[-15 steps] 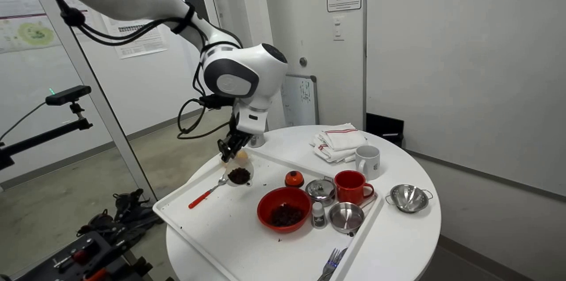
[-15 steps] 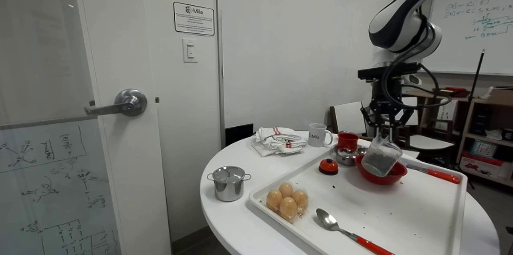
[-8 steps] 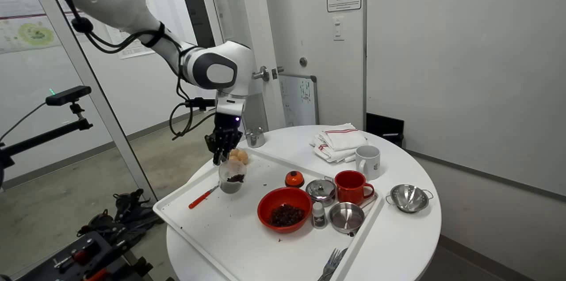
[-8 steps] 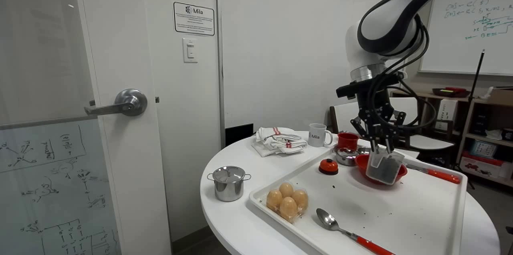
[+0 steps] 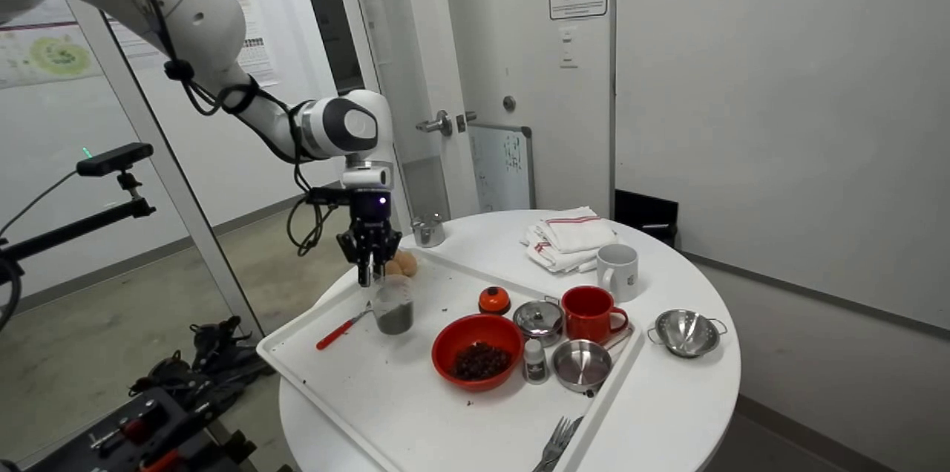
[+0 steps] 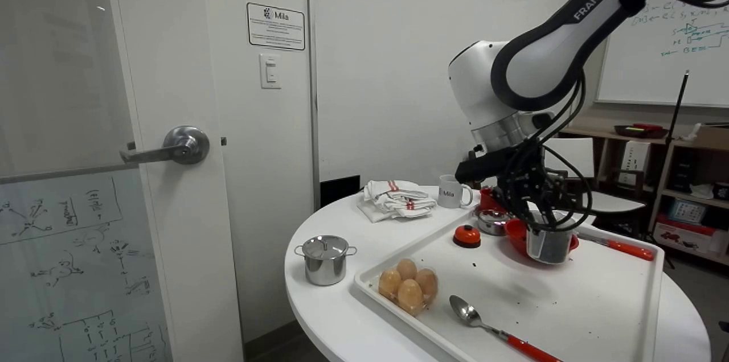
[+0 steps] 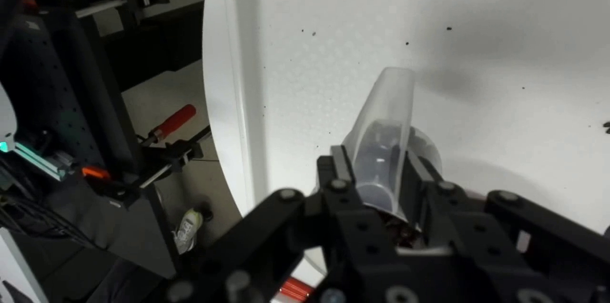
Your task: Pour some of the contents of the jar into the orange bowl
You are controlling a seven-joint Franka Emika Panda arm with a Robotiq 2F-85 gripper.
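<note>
Hanging low over the round worktop [image 5: 672, 405] now, close to its left edge in an exterior view! Sloping down with the arm [image 5: 211, 27] from beyond that edge, then running at a tilt through the gripper [image 5: 372, 275]. Leaning noticeably at the wrist [image 6: 475, 89] in an exterior view and, fair to say, hard to read at the tips from there. Plainer in the wrist view: clamping with both fingers [image 7: 329, 172], facing each other, only narrowly apart.
</note>
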